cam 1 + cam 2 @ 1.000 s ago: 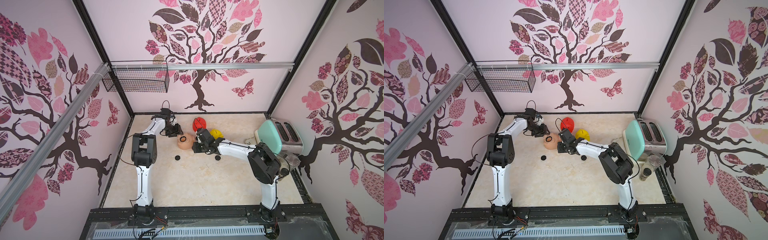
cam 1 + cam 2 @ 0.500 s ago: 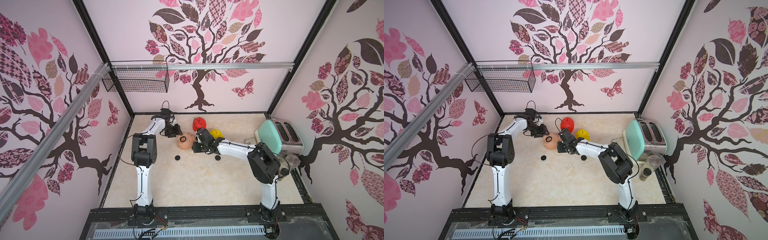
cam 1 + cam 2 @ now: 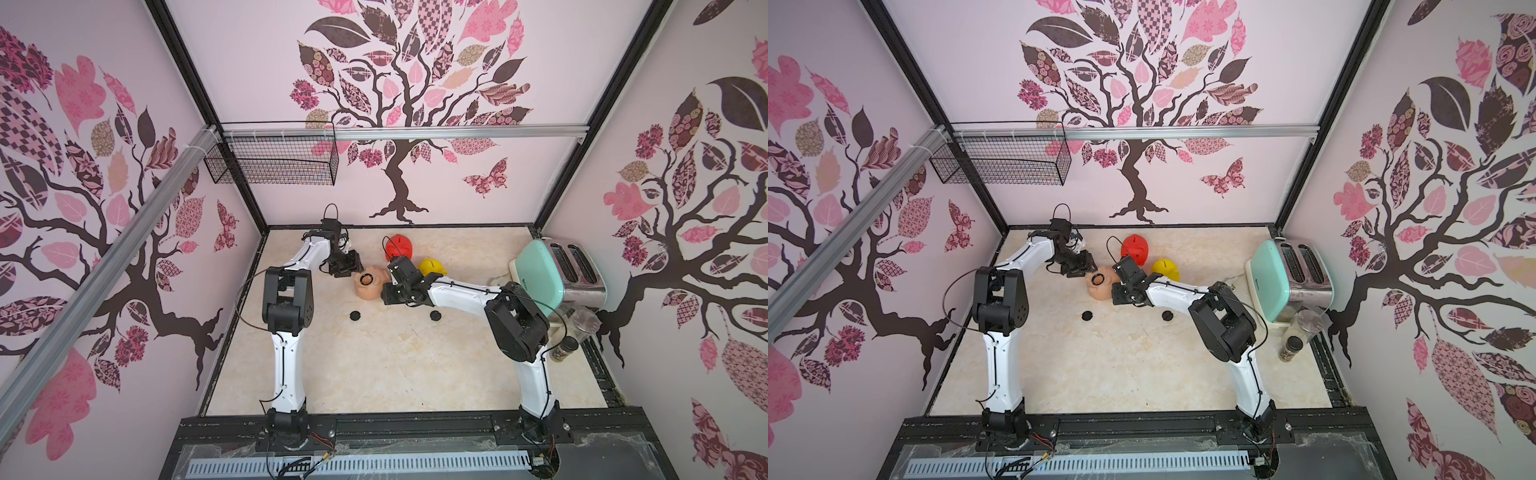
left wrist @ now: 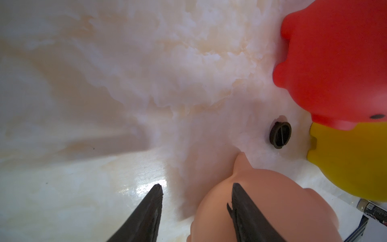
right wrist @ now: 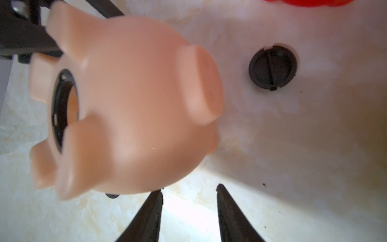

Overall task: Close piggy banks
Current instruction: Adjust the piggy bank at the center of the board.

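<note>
At the far middle of the table (image 3: 395,365), the left gripper (image 4: 196,185) has its jaws parted, and bare tabletop shows between the tips. One of its fingers (image 4: 247,213) crosses the flank of the peach-pink piggy bank (image 4: 282,209); whether it presses on the plastic cannot be told, but nothing is clamped between the tips. The right gripper (image 5: 189,188) reaches in from the right, jaws likewise apart and empty, with one fingertip (image 5: 156,207) just beside the rounded body of the same bank.

In both top views the peach-pink piggy bank (image 3: 368,286) (image 3: 1100,286) lies between the two grippers with its legs up. Its belly hole (image 3: 365,278), ringed in black, faces upward and is uncovered.

The red piggy bank (image 3: 400,247) stands just beyond it, toward the far wall. The yellow piggy bank (image 3: 432,266) sits to the right, close to the red one and partly hidden behind the right arm's wrist.

One black plug (image 5: 272,67) lies flat on the table amid the three banks. Two more plugs lie nearer: one (image 3: 354,316) near-left of the peach-pink bank, the other (image 3: 435,316) under the right forearm.

A mint-green toaster (image 3: 540,274) stands well apart at the right edge.
</note>
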Tool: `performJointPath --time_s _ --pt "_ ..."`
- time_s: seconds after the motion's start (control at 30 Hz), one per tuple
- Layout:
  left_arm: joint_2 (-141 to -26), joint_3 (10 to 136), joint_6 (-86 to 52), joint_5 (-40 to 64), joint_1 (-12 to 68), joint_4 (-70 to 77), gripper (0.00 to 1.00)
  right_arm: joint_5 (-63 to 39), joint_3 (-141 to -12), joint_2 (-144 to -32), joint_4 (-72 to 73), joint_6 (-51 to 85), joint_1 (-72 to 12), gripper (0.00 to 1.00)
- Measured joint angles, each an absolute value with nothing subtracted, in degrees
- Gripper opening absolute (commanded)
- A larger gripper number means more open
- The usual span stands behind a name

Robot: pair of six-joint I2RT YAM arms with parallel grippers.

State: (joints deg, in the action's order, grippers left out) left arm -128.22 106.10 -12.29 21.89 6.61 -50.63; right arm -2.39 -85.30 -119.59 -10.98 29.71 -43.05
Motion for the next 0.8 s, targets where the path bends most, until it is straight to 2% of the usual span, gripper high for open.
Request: performJointPath --time_s 0.8 --pt "-122.30 98.61 -12.40 21.61 4.93 -49.98 0.57 -2.39 -90.52 -121.71 -16.49 28.38 -41.82 0.48"
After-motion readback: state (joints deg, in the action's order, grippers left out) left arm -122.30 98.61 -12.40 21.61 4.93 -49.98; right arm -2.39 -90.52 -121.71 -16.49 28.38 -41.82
